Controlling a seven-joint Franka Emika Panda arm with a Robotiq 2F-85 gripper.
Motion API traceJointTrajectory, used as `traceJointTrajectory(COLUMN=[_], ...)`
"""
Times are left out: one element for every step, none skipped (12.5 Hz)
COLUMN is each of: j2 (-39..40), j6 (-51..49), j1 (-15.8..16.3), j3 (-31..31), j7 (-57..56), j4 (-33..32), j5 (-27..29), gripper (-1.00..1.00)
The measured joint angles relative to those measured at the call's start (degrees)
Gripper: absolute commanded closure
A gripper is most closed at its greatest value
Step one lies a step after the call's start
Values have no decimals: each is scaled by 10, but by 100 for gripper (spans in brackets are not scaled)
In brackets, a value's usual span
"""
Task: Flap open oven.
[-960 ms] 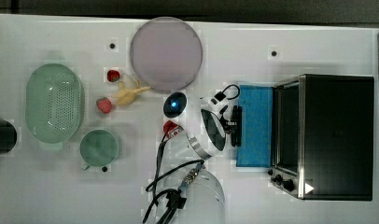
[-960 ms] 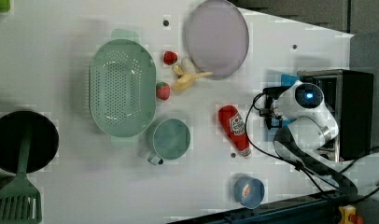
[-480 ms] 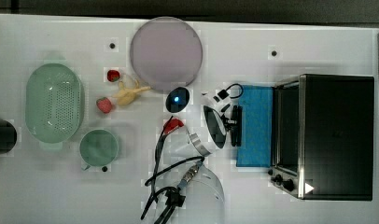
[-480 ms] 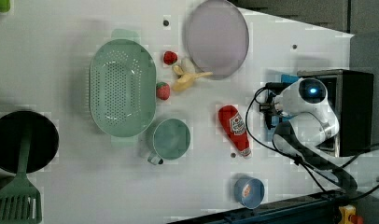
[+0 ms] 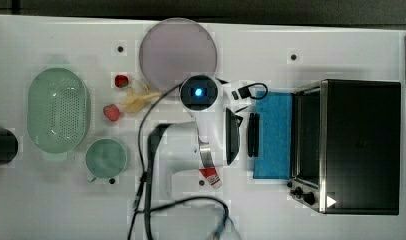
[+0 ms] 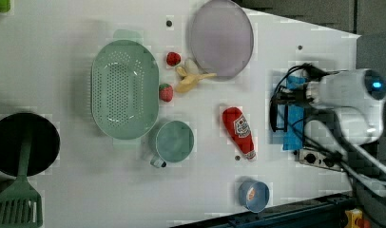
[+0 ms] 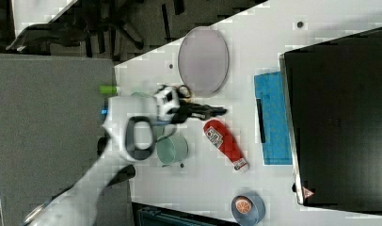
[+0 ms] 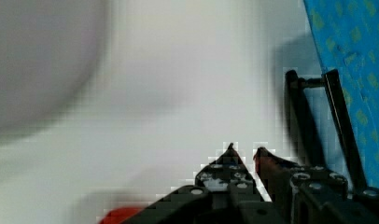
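The black oven (image 5: 361, 145) stands at the top view's right, its blue-tinted door (image 5: 273, 135) flapped down flat on the table. The door's black bar handle (image 5: 252, 135) lies at its outer edge. My gripper (image 5: 233, 136) hovers just off the handle, on the top view's left of it, apart from it. In the wrist view the gripper (image 8: 245, 149) has a narrow gap between its fingertips with nothing in it, and the handle (image 8: 313, 126) and blue door (image 8: 355, 70) lie beside them. The right view shows the gripper (image 7: 217, 111) above the table, away from the oven (image 7: 339, 117).
A red ketchup bottle (image 6: 239, 132) lies near the arm. A grey plate (image 5: 179, 52), green colander (image 5: 57, 112), green mug (image 5: 106, 158), strawberries and a banana (image 5: 136, 100) sit on the top view's left. A blue bowl (image 6: 253, 194) is near the table edge.
My gripper has drawn back from the door handle toward the top view's left and risen. The oven door still lies flat open.
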State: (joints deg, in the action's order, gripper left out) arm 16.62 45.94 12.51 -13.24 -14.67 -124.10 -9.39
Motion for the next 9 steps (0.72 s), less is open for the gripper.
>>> traceJointTrajectory(j2=[-30,-63,-96,-122,-139,-149,-156,-164,-173], j6=[-53,-107,-157,-207,-253,-284,-314,-330,-339], j1=[4,6,7,6,5,3,2,3,4], j3=[0,-1,-2,-1,-1,0,-1,-4,-7], j7=[2,4,9,23,45,71,93,111,123], j4=[19,39,60,90,131,170,204,228,242], j5=[52,83,96,106,111,115,115,115,114], gripper=[65,65,65,65,65,65,65,65,65])
